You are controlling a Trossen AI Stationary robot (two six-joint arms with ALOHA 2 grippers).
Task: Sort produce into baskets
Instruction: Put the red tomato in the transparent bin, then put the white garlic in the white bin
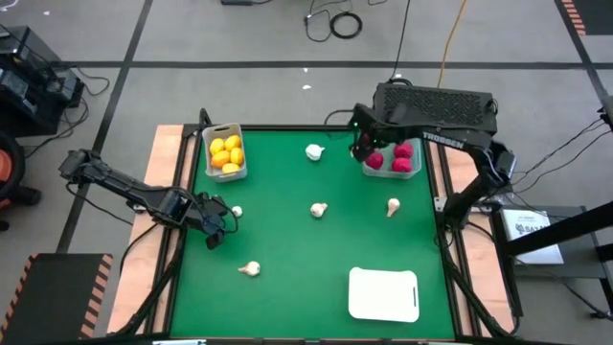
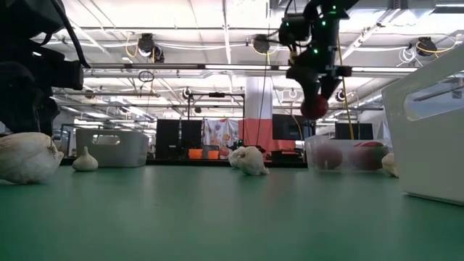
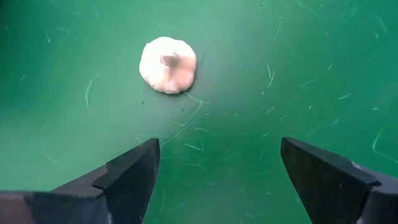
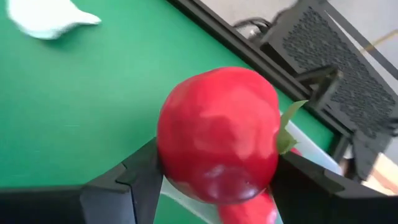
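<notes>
In the upper right of the high view the right arm bends over the far table edge, its right gripper (image 1: 363, 149) clamped on a red fruit (image 4: 217, 134) and hanging at the left rim of the clear square bin (image 1: 392, 173), which holds more red fruits (image 1: 403, 151). At mid-left the left arm reaches in low from the table's side, its left gripper (image 1: 218, 228) spread wide with nothing between the fingers, just beside a garlic bulb (image 3: 167, 65) lying on the mat. The green mat (image 1: 287, 240) carries further white bulbs (image 1: 319, 210) scattered through its middle, a whitish bin of yellow lemons (image 1: 226, 153) at the upper left, and a flat white tray (image 1: 384, 293) at the lower right. In the low view, the room behind is a wide hall with ceiling lights, dark cabinets and a red-and-white pillar (image 2: 259, 116).
</notes>
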